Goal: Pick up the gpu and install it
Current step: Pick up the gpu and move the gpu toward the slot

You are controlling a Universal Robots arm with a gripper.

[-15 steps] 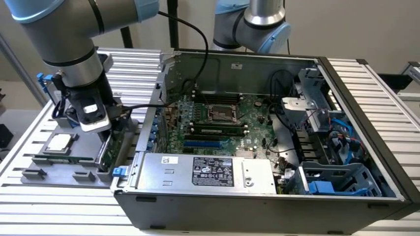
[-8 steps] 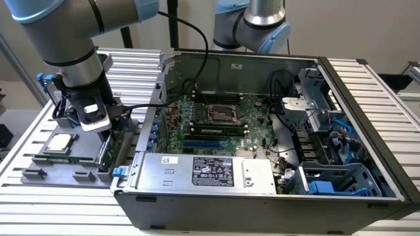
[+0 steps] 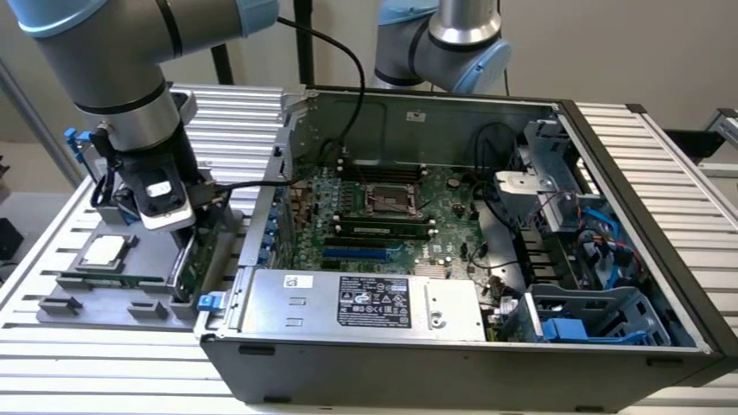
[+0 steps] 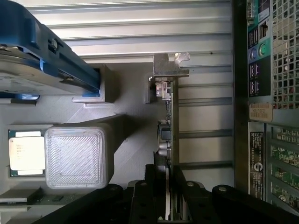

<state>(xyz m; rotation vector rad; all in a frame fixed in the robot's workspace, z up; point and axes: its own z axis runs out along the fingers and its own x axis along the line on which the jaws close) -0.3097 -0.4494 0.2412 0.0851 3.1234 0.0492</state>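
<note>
From where I stand, the arm reaches straight down at about nine o'clock of the open computer case, over a grey tray just beside the case's side wall. The gripper is narrow, its two black fingers pinched on either face of the gpu, with no gap showing in the wrist view. The gpu stands on its long edge in the tray, directly under the gripper, and its upper edge runs up between the fingers. In the wrist view the gpu appears edge-on as a thin green strip leading away from the gripper, ending in a silver bracket at its far end.

On the same tray, at nine o'clock of the gpu, lies a square processor chip, and a narrow memory stick sits at about seven o'clock. A silver hard drive with blue rails rests on the tray beyond the chip.

The case lies on its side with the motherboard facing up, a power supply at six o'clock of it and a blue drive cage at four o'clock. Everything sits on a ribbed aluminium table. A second arm stands behind the case at twelve o'clock, before a plain pale wall.
</note>
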